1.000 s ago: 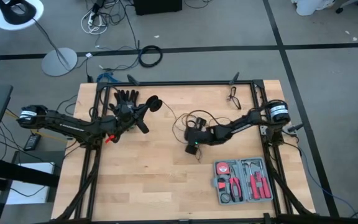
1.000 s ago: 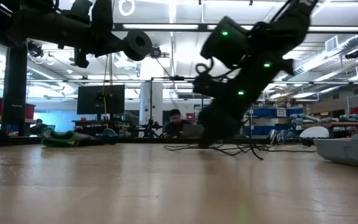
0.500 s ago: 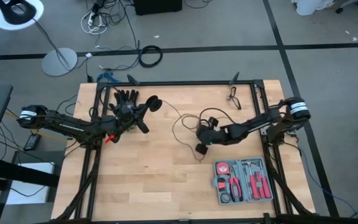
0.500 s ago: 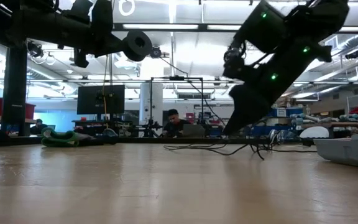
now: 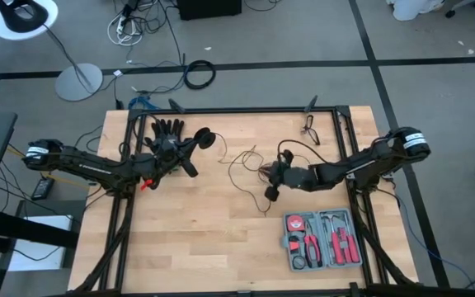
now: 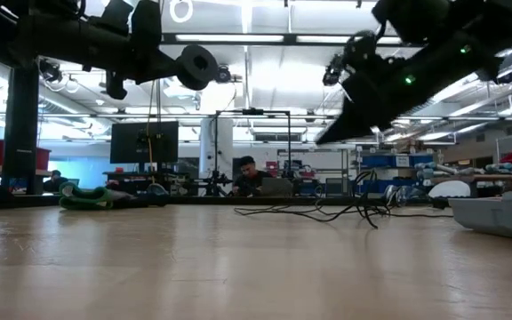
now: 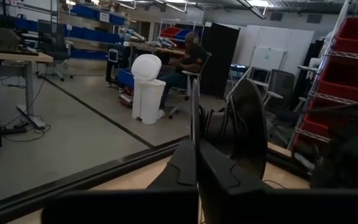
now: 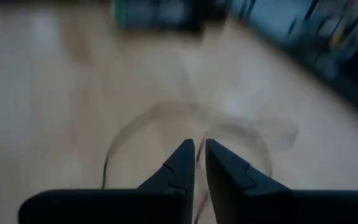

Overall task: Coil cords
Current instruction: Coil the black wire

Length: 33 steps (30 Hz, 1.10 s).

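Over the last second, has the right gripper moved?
Yes. In the high view the right gripper has drawn back toward the right side of the table, nearer the tool tray, and in the low view it has lifted off the tabletop.

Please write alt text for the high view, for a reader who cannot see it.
Seen from above, the left gripper holds a round black disc near a black glove; its thin wire trails to the right gripper, beside a tool tray.
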Motion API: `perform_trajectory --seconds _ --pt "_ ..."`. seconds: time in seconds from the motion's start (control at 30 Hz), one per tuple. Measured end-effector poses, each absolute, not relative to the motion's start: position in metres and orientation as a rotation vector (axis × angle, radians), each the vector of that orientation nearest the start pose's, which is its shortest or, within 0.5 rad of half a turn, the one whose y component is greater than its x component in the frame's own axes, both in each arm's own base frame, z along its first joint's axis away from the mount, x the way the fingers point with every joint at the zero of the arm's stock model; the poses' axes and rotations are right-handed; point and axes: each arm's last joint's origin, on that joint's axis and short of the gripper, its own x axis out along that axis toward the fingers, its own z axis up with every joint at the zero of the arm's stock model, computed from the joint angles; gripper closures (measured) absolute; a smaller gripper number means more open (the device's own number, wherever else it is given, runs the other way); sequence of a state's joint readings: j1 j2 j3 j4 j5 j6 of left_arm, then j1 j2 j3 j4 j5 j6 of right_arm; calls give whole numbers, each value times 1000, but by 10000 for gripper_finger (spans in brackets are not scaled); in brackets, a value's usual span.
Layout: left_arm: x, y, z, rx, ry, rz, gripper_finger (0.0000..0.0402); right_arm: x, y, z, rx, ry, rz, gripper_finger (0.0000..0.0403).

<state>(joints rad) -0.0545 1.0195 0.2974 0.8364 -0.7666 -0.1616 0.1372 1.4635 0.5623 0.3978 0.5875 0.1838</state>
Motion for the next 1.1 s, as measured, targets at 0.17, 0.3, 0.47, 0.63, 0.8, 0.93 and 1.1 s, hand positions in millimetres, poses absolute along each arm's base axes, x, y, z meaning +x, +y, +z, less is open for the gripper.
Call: perform_trajectory --seconds 0.17,0.3,0.47,0.63,0.8,0.93,1.1 --pt "194 9 222 -194 -161 700 401 291 5 167 -3 191 -515 364" --pt "194 9 222 -192 -161 700 401 315 -2 162 34 88 -531 364" --pt "194 9 221 -187 -154 700 401 342 -3 159 44 58 -538 364" --pt "194 9 220 -172 -135 701 401 363 -2 168 63 9 -534 364" --pt "194 9 220 -170 -137 700 401 376 -6 174 68 -9 -494 364" --pt "194 9 220 -171 -137 700 401 378 -10 173 95 19 -473 364" --pt "194 9 220 -165 -135 700 401 378 -12 172 97 23 -475 357"
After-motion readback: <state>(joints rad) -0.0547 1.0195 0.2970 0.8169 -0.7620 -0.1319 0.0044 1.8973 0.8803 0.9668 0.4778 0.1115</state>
